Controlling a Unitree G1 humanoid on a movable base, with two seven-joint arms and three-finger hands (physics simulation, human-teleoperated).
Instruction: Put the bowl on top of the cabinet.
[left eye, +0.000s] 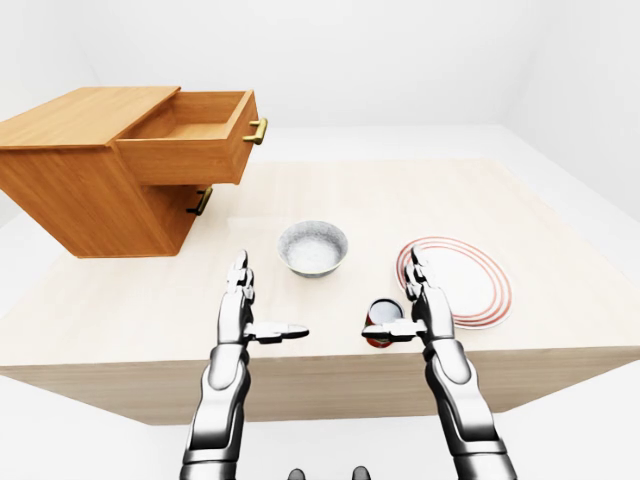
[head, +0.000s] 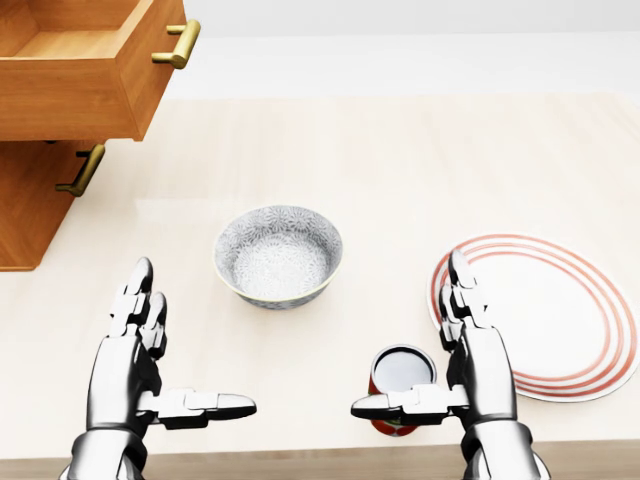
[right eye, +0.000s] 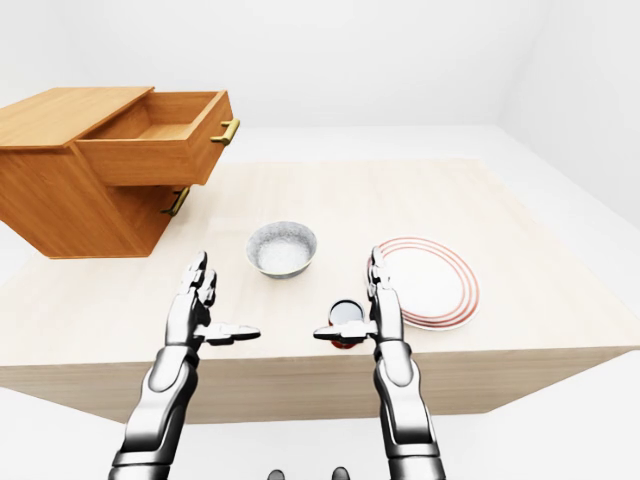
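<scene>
A grey patterned bowl (head: 278, 255) stands empty on the light wooden table (head: 400, 150), near the middle of the head view. The wooden cabinet (left eye: 75, 170) sits at the table's upper left with its top drawer (left eye: 190, 135) pulled out. My left hand (head: 150, 350) is open, below and left of the bowl, thumb pointing inward. My right hand (head: 440, 350) is open too, below and right of the bowl, its thumb just over a small red cup (head: 400, 380). Neither hand touches the bowl.
A white plate with red rings (head: 545, 315) lies at the right, beside my right hand. The cabinet's lower drawer handle (head: 82, 172) sticks out under the open drawer. The table's near edge runs just below my hands.
</scene>
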